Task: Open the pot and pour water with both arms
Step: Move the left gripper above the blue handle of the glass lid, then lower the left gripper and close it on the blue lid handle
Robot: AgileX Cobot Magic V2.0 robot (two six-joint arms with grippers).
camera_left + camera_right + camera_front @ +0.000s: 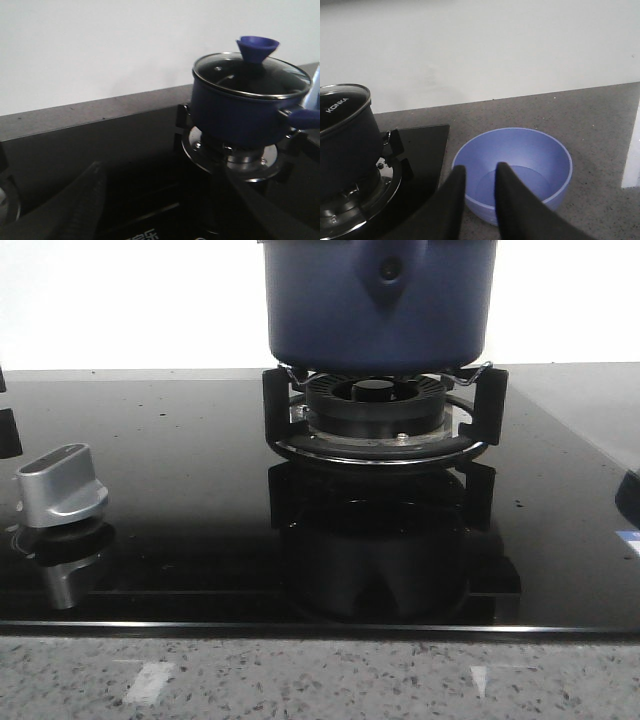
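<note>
The dark-blue pot (pixel 380 300) stands on the gas burner (pixel 380 415); the front view shows only its lower wall and its shield-shaped handle mount. In the left wrist view the pot (pixel 240 110) carries a glass lid (pixel 250 75) with a blue knob (pixel 257 48) and a blue side handle (pixel 305 118). My left gripper (pixel 160 200) is wide open and empty, low over the cooktop, apart from the pot. My right gripper (pixel 479 172) is narrowly open and empty, just before a light-blue bowl (pixel 520 160). The pot (pixel 345 135) stands beside it.
A silver stove knob (pixel 62 485) sits at the front left of the black glass cooktop (pixel 200 490). A dark knob's edge (pixel 630 502) shows at the far right. A grey speckled counter (pixel 600 125) surrounds the cooktop, and a white wall stands behind.
</note>
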